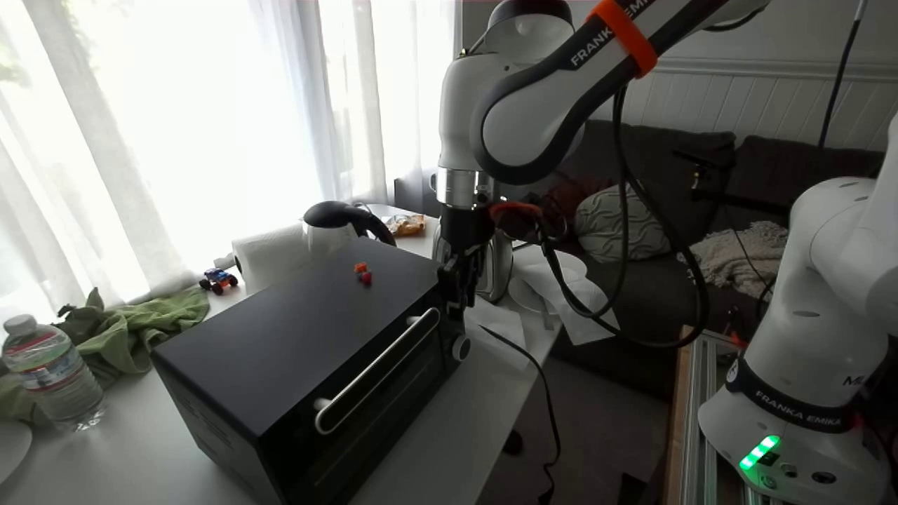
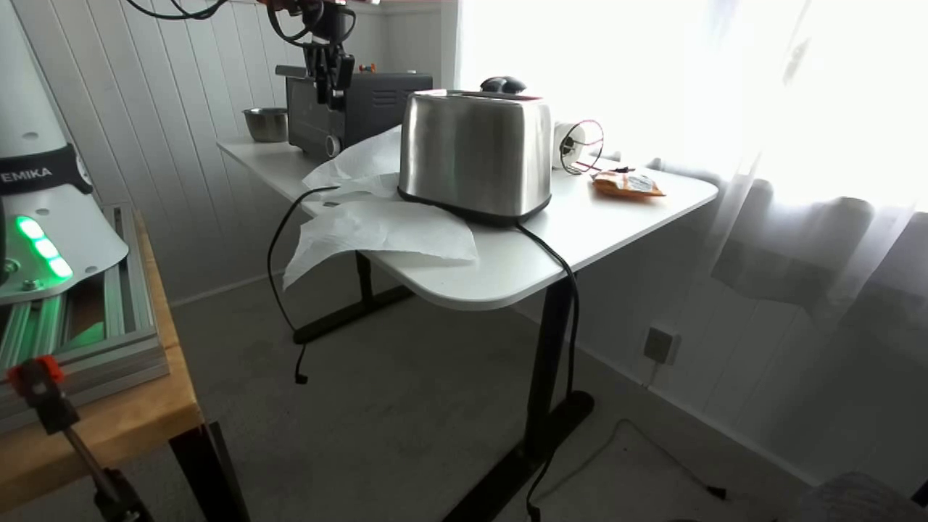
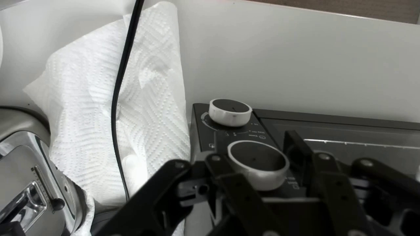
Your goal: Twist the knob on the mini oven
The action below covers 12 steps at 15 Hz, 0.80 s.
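Note:
The mini oven (image 1: 302, 322) is a black box on the white table; it also shows in another exterior view (image 2: 384, 105). A silver bar handle (image 1: 379, 370) runs across its front. In the wrist view two round knobs with silver rims sit on its control panel: a knob farther from the gripper (image 3: 230, 113) and a nearer knob (image 3: 259, 159). My gripper (image 3: 258, 146) is partly closed, pointing down at the oven's knob end, its fingers on either side of the nearer knob. I cannot tell whether a finger touches it. The gripper shows in both exterior views (image 1: 459, 284) (image 2: 332, 87).
A silver toaster (image 2: 471, 156) stands beside the oven's knob end. White paper towels (image 3: 151, 82) and a black cord (image 3: 115, 98) lie between them. Small orange and red items (image 1: 363, 272) rest on the oven top. A metal bowl (image 2: 266, 125) stands past the oven.

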### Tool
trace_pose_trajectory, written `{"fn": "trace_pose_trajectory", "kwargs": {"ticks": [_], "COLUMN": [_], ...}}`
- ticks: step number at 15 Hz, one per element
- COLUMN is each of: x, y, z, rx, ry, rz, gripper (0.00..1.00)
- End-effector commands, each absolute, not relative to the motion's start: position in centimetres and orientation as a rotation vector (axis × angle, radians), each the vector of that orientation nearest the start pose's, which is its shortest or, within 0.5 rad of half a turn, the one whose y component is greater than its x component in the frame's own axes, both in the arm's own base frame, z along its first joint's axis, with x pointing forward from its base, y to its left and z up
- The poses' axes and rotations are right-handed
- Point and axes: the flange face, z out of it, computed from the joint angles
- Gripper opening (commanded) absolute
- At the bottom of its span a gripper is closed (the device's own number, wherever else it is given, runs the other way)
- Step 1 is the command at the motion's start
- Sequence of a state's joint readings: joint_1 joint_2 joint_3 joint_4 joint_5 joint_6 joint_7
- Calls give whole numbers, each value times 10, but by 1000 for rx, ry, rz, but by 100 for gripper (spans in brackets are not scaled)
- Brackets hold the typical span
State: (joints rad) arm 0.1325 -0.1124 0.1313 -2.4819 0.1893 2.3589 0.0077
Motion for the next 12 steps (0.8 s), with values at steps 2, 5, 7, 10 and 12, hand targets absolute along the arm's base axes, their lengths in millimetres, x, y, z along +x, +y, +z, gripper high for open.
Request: {"fn": "trace_pose_trajectory", "kwargs": {"ticks": [2, 5, 7, 10, 12], "x": [449, 452, 453, 455, 455], "y": [122, 115, 106, 88, 78], "z": [332, 325, 321, 312, 305], "rx": [-3040, -2960, -2886, -2744, -2653], "ry": [-175, -212, -221, -214, -209], "rz": [24, -14, -51, -51, -35], "gripper": [22, 22, 22, 22, 22]}}
